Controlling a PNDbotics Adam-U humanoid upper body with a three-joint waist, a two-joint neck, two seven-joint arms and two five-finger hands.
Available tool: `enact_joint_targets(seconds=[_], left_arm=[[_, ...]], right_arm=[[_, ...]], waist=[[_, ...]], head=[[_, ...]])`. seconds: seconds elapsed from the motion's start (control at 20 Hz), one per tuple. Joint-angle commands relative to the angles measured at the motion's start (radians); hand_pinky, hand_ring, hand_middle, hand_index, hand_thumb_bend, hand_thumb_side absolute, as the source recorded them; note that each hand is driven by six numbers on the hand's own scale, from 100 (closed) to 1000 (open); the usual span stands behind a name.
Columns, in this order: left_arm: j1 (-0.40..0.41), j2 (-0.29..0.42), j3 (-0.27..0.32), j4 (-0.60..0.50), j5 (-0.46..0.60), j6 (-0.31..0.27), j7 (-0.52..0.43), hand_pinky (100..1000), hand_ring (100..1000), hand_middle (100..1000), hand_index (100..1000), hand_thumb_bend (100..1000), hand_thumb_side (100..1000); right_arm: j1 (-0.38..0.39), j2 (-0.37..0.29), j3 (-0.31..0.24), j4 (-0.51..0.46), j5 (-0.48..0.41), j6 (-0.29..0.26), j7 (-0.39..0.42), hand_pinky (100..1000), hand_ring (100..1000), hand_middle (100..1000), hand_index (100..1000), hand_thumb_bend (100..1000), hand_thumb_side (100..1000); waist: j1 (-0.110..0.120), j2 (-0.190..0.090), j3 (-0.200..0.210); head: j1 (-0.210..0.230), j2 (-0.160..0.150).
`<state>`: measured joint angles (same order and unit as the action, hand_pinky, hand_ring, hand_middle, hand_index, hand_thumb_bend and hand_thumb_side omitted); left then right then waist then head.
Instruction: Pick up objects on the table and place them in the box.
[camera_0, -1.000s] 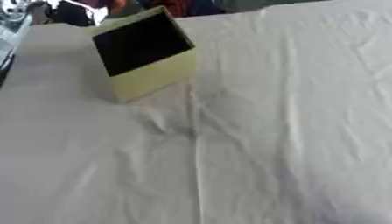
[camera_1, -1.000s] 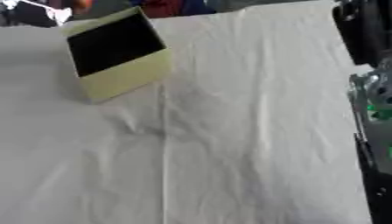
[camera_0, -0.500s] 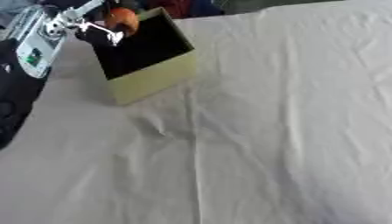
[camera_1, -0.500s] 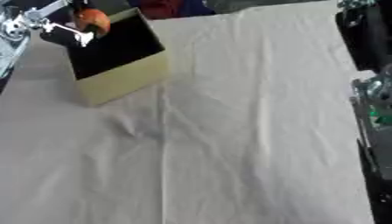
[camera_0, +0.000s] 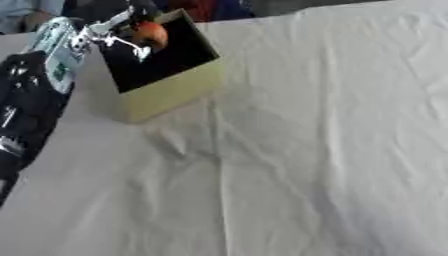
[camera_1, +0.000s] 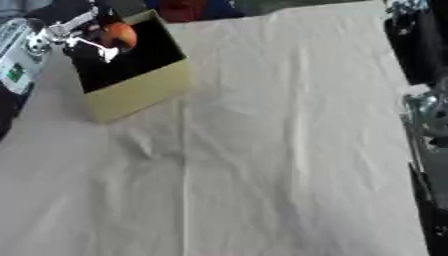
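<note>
Here a round orange object (camera_0: 150, 34) is clamped in the left hand (camera_0: 114, 31) above the pale-yellow open cardboard box (camera_0: 171, 90) at the table's far-left corner; released early, it may strike the rim and roll away.

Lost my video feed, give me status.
Left robot hand shut on orange object, over the box. Right robot hand partly seen at the right edge. Nothing in the way.
</note>
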<state>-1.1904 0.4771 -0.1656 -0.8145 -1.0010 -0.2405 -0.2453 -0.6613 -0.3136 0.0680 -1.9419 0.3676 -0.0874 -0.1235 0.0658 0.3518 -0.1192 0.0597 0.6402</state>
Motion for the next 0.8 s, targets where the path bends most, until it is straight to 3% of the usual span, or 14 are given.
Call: enact_joint_targets(seconds=[0.05,0.2,0.35,0.5,0.55,0.6,0.7,0.8], left_arm=[[-0.030,0.011,0.019,0.001,-0.079,-0.017,0.019,593,767,728,836,459,375],[-0.032,0.008,0.024,0.002,-0.119,-0.035,0.034,616,781,752,860,579,455],[-0.032,0.008,0.026,0.003,-0.136,-0.046,0.037,610,776,749,855,600,480],[-0.029,0.009,0.029,0.000,-0.132,-0.048,0.040,591,761,735,842,521,456],[-0.027,0.009,0.032,-0.004,-0.124,-0.047,0.043,568,743,722,832,434,432],[-0.026,0.010,0.034,-0.013,-0.110,-0.046,0.046,566,741,721,832,426,430],[-0.023,0.015,0.041,-0.038,-0.070,-0.038,0.048,543,718,703,817,281,392],[-0.020,0.024,0.047,-0.080,-0.015,-0.025,0.046,530,704,693,807,214,394]], right_arm=[[-0.016,-0.009,-0.005,-0.010,-0.007,0.000,0.001,817,719,587,801,100,933],[-0.012,-0.007,-0.006,-0.012,-0.008,-0.001,-0.001,816,719,587,801,100,934],[-0.009,-0.007,-0.007,-0.012,-0.008,0.000,-0.002,816,719,587,801,100,933],[-0.007,-0.006,-0.008,-0.013,-0.008,0.000,-0.003,816,719,587,801,100,938],[-0.006,-0.006,-0.008,-0.013,-0.007,0.000,-0.003,816,720,588,801,100,933],[-0.005,-0.005,-0.009,-0.013,-0.007,0.000,-0.004,816,720,588,801,100,933],[-0.003,-0.005,-0.010,-0.013,-0.006,0.000,-0.005,816,720,588,801,100,931],[0.000,-0.004,-0.011,-0.014,-0.003,0.000,-0.006,816,721,588,801,100,931]], waist=[[-0.001,-0.022,-0.002],[0.000,-0.023,-0.003],[0.001,-0.025,-0.003],[0.001,-0.027,-0.003],[0.001,-0.028,-0.002],[0.001,-0.029,-0.001],[0.000,-0.032,0.001],[0.000,-0.036,0.005]], head=[[0.003,-0.009],[0.001,-0.007],[0.001,-0.005],[0.000,-0.004],[-0.001,-0.002],[-0.001,-0.002],[-0.003,0.002],[-0.006,0.007]])
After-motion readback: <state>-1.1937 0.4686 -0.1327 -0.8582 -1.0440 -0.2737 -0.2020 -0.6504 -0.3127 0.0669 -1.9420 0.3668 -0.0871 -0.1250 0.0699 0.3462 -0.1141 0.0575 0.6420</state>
